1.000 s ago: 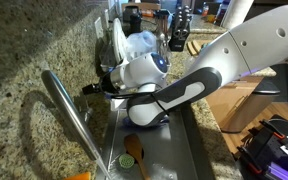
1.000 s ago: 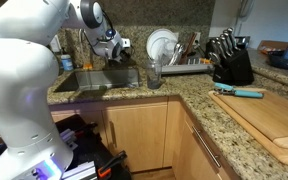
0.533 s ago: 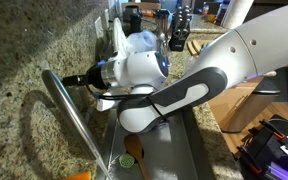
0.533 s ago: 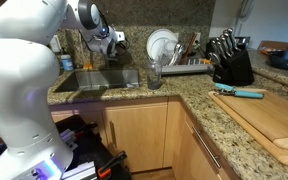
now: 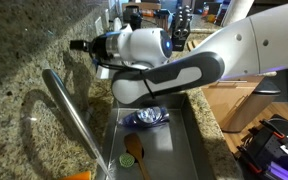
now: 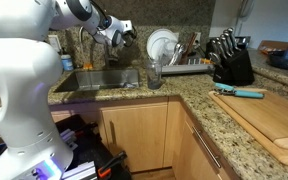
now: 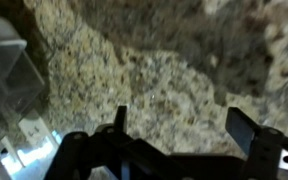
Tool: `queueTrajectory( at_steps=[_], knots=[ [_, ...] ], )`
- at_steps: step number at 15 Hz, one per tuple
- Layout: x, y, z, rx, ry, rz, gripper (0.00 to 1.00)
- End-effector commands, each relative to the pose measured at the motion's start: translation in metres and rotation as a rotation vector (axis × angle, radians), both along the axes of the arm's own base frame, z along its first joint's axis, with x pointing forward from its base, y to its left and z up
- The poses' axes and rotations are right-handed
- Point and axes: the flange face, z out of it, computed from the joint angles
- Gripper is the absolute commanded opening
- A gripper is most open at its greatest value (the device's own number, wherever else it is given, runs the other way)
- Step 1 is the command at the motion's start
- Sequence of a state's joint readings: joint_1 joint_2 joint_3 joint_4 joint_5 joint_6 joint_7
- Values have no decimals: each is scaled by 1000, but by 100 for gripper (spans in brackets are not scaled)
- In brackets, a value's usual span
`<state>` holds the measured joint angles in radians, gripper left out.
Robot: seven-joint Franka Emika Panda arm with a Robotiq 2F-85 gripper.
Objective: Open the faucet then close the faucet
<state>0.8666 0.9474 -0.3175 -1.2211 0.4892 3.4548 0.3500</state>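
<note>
Gripper [image 5: 76, 45] fingers spread, empty, at 12 o'clock of faucet [image 5: 74, 120], apart from it. We see no water; we judge completion unconfirmed.

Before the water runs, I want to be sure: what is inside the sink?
In an exterior view the sink holds what looks like a wooden spoon and a shiny crumpled item. The arm leaves its far end mostly in view.
</note>
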Motion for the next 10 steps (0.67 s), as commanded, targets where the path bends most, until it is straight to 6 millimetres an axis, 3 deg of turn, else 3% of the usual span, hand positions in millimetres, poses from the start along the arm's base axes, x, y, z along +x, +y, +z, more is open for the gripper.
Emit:
queueTrajectory(
  at_steps=[1, 3, 6, 10],
  knots=[
    [5, -11, 11, -14, -14, -31, 100],
    [7, -17, 20, -19, -20, -42, 100],
    [6, -20, -3, -81, 123, -44, 100],
    [6, -32, -15, -185, 241, -55, 100]
  ],
)
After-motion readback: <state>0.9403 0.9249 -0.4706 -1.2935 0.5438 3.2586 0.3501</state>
